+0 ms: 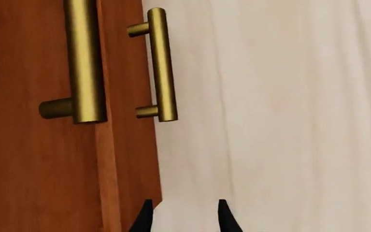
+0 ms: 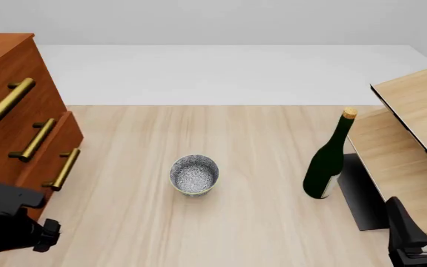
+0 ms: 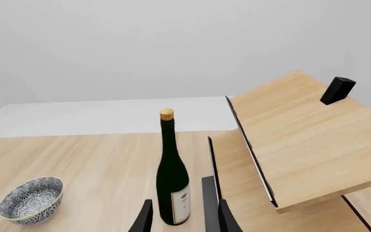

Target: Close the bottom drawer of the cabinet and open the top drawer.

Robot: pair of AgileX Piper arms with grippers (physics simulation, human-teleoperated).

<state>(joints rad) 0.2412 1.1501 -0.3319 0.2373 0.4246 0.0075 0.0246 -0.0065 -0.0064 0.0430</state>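
Observation:
The reddish-brown cabinet [image 2: 6, 61] stands at the table's left edge, its front facing right. The top drawer [image 2: 41, 83] sits flush, with its brass handle [image 2: 6, 100]. The bottom drawer [image 2: 50, 183] juts out a little past the drawers above it, with its handle [image 2: 65, 168]. My left gripper [image 1: 184, 217] is open and empty, low beside the cabinet's near end and touching nothing. Two brass handles [image 1: 85, 63] show ahead of it, and they are the cabinet's. My right gripper [image 2: 421, 214] is open and empty at the near right, far from the cabinet.
A patterned bowl [image 2: 194, 174] sits mid-table. A dark green wine bottle [image 2: 331, 161] stands right of it. Pale light-wood furniture [image 2: 413, 139] with a black panel [image 2: 362, 194] fills the right side, close to my right gripper.

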